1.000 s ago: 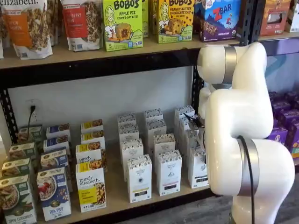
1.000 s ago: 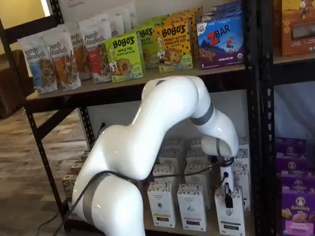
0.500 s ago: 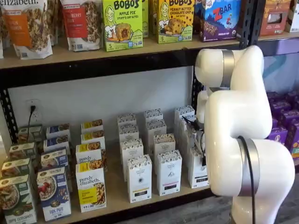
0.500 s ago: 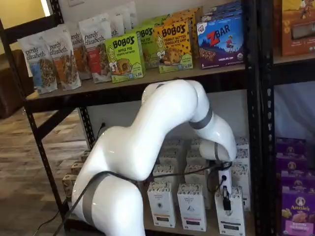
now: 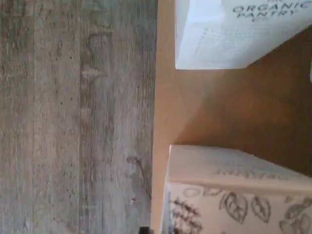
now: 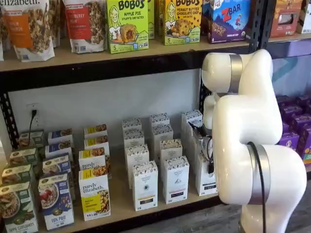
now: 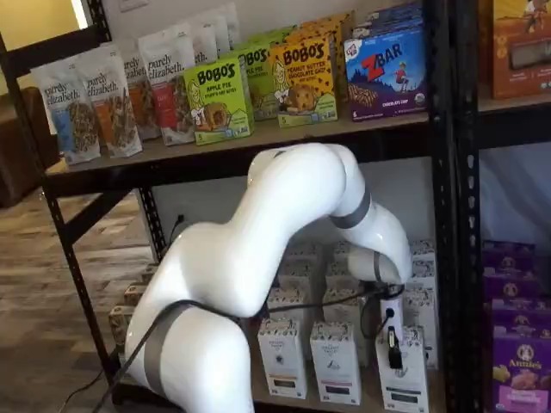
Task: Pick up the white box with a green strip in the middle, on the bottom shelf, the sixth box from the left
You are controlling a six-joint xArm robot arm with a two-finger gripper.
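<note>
The white box (image 7: 405, 379) stands in the lower right part of a shelf view, at the front edge of the bottom shelf (image 7: 368, 401). It is upright and it is the last carton on the right of the front row. In a shelf view the same box (image 6: 204, 178) is right of the centre, and the white arm (image 6: 248, 126) hides its right side.

The gripper (image 7: 393, 347) hangs just above the speckled top of this box, and one black finger (image 7: 394, 348) comes down over the upper front of it. In a shelf view the gripper (image 6: 211, 165) shows only as a thin black piece with a cable beside it. I see it side-on, so I cannot tell if the claw is wide, narrow, or pressing on the carton.

Two alike white cartons (image 6: 175, 178) (image 6: 145, 185) stand to the left of the box in the same row, near each other but apart.

In the wrist view a carton top with a leaf drawing (image 5: 234, 195) is very close to the camera. A second carton with the words ORGANIC PANTRY (image 5: 229, 34) stands apart from it on the tan board (image 5: 219, 112), and grey wooden floor (image 5: 73, 117) lies beyond the board's edge
</note>
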